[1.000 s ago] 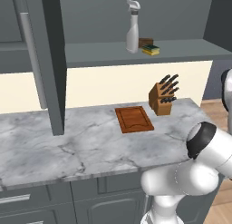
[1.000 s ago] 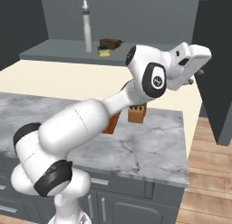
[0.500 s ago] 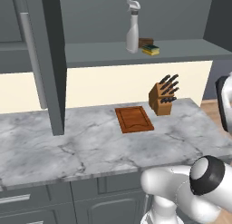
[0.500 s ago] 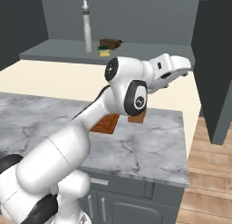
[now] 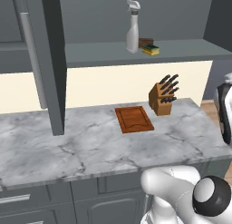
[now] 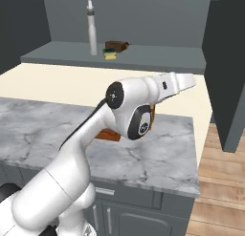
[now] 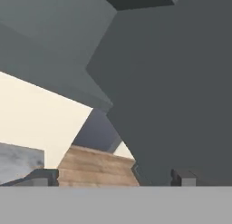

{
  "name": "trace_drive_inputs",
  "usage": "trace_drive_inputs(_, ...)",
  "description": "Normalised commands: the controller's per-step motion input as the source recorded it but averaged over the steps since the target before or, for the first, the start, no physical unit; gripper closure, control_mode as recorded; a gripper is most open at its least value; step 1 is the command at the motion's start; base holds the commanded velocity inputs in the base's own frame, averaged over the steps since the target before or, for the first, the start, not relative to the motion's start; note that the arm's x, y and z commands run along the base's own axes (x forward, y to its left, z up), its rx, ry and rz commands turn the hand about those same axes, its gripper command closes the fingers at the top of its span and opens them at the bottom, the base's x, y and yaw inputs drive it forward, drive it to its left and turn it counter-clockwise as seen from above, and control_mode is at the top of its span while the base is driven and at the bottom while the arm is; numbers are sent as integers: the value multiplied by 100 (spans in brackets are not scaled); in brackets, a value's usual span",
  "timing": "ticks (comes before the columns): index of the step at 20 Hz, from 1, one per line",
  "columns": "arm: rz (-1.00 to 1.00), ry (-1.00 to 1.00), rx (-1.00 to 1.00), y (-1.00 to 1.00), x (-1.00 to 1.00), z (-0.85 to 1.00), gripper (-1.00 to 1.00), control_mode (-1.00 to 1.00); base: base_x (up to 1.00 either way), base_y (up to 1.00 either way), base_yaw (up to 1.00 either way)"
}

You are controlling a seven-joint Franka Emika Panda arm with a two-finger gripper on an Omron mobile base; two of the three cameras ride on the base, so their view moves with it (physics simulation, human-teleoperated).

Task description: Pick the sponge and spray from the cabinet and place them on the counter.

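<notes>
The gripper (image 7: 115, 177) has just spread its fingers wide and holds nothing (freed off the open cabinet (image 5: 50, 60) door), while spray (image 5: 132, 27) and sponge (image 5: 151, 50) await on the shelf.

Two base cameras are looking forward and down from behind at the same bench (image 5: 90, 146) and cabinet (image 6: 143, 63); the hand camera is facing a cabinet door close up.
</notes>
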Motion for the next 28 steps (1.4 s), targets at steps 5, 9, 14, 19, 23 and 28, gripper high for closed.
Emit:
trace_drive_inputs(5, 7, -17, 14, 18, 1, 7, -100, -100, 0, 0, 0)
trace_drive_inputs(9, 6, -16, 13, 37, 0, 14, -100, -100, 0, 0, 0)
trace_drive_inputs(14, 0, -3, 2, 14, 2, 14, -100, -100, 0, 0, 0)
trace_drive_inputs(19, -5, 19, 13, 27, -14, 71, -100, -100, 0, 0, 0)
trace_drive_inputs(23, -3, 30, 15, 19, -22, 70, -100, -100, 0, 0, 0)
trace_drive_inputs(28, 0, 32, 21, 27, -63, 35, -100, -100, 0, 0, 0)
